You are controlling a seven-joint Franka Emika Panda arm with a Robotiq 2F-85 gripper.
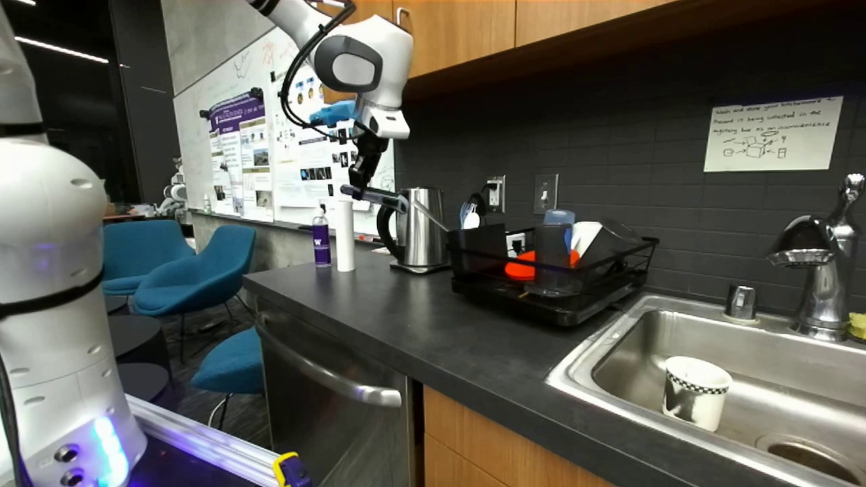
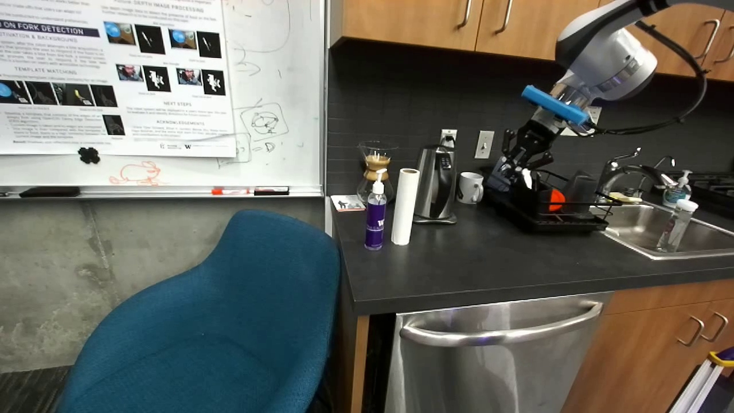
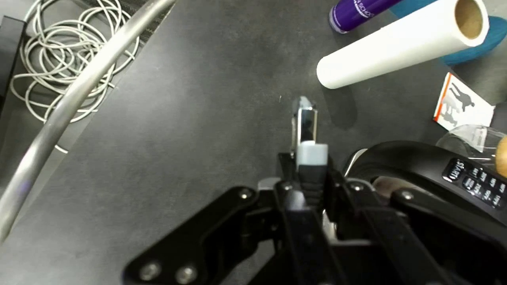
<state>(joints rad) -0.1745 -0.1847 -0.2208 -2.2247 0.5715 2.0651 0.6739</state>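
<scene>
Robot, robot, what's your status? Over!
End effector shut on a shiny thing, exact kind unclear. Held above counter. Kettle and paper roll nearby, possible obstacles.

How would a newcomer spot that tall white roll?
Follow the dark counter to its end by the blue chairs. There, between the purple-labelled bottle and steel kettle, stands the white roll. Of the three, only it is a plain white cylinder.

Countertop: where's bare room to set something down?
Widest: the countertop in front of the kettle, between white roll and dish rack, out to the front edge above the dishwasher. Narrower: strip between sink and front edge. Crowded: the back, kettle, mug and rack close together; purple bottle beside the roll. Jaws hang above, gripping a dark object.
</scene>
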